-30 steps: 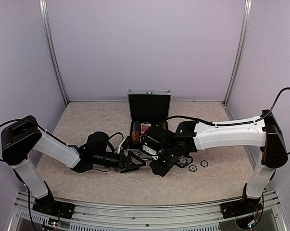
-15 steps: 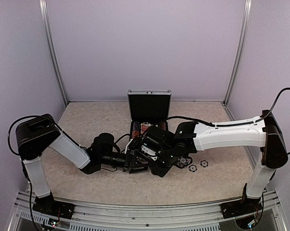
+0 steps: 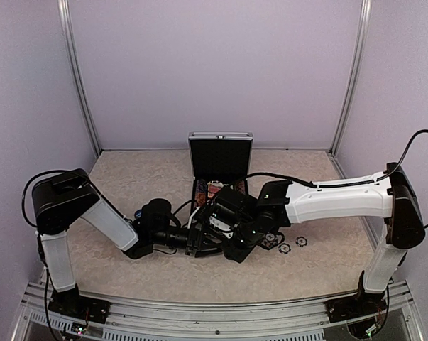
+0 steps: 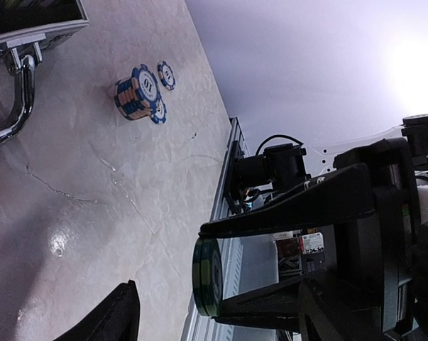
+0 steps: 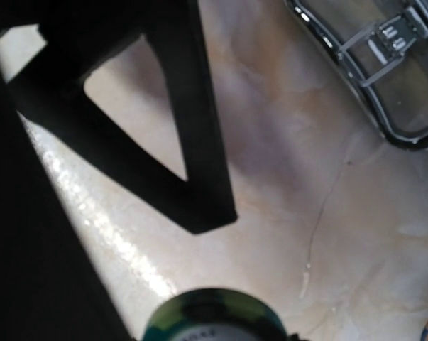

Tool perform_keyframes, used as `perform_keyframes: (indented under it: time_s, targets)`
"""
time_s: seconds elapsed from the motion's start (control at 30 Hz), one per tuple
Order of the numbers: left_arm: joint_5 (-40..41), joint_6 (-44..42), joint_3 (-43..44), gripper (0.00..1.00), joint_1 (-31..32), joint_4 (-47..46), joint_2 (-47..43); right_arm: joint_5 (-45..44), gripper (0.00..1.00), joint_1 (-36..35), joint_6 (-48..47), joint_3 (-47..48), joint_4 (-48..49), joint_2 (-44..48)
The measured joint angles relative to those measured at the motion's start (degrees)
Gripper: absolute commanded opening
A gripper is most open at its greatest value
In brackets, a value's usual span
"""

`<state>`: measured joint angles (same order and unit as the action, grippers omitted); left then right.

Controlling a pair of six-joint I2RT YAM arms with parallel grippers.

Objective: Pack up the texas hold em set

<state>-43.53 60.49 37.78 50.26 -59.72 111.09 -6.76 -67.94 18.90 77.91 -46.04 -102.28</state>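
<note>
Green chips [image 4: 208, 277] clamped in right gripper [image 3: 215, 229], left gripper [image 3: 201, 241] agape, case [image 3: 219, 158] half-hidden.

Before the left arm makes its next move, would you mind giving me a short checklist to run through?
1. Right gripper gripping the green chip stack: ok, the stack sits edge-on between its fingers.
2. Left gripper open for a likely handover: ok, its fingers are wide apart close to the stack.
3. Case open: ok, the lid stands upright.
4. Free slot in the case: cannot tell, the arms hide most of the tray.
5. All chips gathered: not ok, a blue chip stack and loose chips lie on the table.
</note>
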Motion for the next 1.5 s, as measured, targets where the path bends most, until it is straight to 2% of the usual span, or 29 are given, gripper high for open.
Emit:
perform_keyframes:
  time_s: [0.23,0.57,0.9,1.33,1.5]
  targets:
    - [0.0,3.1,0.0,0.78,0.0,-3.6,2.3,0.1,0.12,0.0,-0.2,-0.4,1.2,0.1]
    - [-0.1,7.4,-1.4,0.77,-0.8,-9.6,3.6,0.3,0.12,-0.6,-0.4,-1.3,2.6,0.7]
    - [0.7,7.5,-1.8,0.76,-0.7,-8.8,3.6,0.3,0.12,-0.9,-1.2,-1.4,3.2,1.2]
    - [0.9,7.3,-1.7,0.57,-0.2,-8.0,3.6,0.3,0.12,-1.4,-1.5,-1.4,3.8,1.4]
    - [0.9,7.4,-1.7,0.42,0.1,-8.0,3.9,0.3,0.12,-1.4,-1.5,-1.4,3.9,1.4]
